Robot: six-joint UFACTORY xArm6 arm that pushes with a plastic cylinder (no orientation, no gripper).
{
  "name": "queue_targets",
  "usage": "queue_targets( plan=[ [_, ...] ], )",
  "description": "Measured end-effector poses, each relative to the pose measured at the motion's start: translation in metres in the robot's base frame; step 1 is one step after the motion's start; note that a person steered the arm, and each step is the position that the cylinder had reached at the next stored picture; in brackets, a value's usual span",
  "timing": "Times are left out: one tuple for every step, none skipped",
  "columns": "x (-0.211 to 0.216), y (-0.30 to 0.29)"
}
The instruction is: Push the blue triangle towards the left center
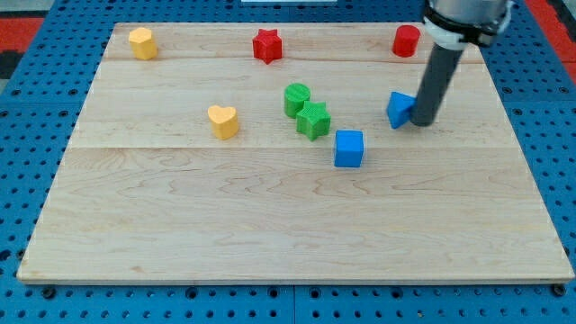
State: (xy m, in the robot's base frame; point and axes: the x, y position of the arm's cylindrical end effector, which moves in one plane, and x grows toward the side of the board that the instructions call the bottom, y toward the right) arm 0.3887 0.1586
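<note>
Blue pegboard (pixel 36 108) frames everything we see, its rows of small holes showing along all four edges of the view. On it lies a pale wooden board (pixel 270 225), made of long planks, filling most of the frame; its lower half is bare wood.

Our arm (pixel 463 18) comes down from the view's top right, a grey collar ending in the dark rod (pixel 436 76). We carry no claw, so nothing opens or shuts: only my tip (pixel 423 121) rests at the board, just at the right side of the blue triangle (pixel 400 109). We seem to be touching that block, though the rod hides the contact edge, so we cannot be sure.

The blue triangle sits in the right part of the board, a little above mid-height, well apart from the left centre.

Below and to its left stands the blue cube (pixel 348 148), near but not touching. Further left, the green star (pixel 313 120) and the green cylinder (pixel 297 98) stand close together near the board's middle, the cylinder just above and left of the star; they look to be touching.

Left again, the yellow heart (pixel 222 121) stands alone.

Along the top edge we see three more: the yellow block (pixel 141 42), perhaps a hexagon, at the view's left; the red star (pixel 266 45) near the middle; and the red cylinder (pixel 406 40) at the right, just beside the rod's upper part.
</note>
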Motion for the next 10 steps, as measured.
queue_targets(
  plan=[
    [-0.027,-0.068],
    [-0.05,-0.115],
    [-0.058,-0.069],
    [-0.068,-0.026],
    [-0.093,-0.045],
    [-0.088,-0.143],
    [-0.08,-0.241],
    [-0.076,-0.297],
    [-0.087,-0.248],
    [-0.081,-0.193]
  ],
)
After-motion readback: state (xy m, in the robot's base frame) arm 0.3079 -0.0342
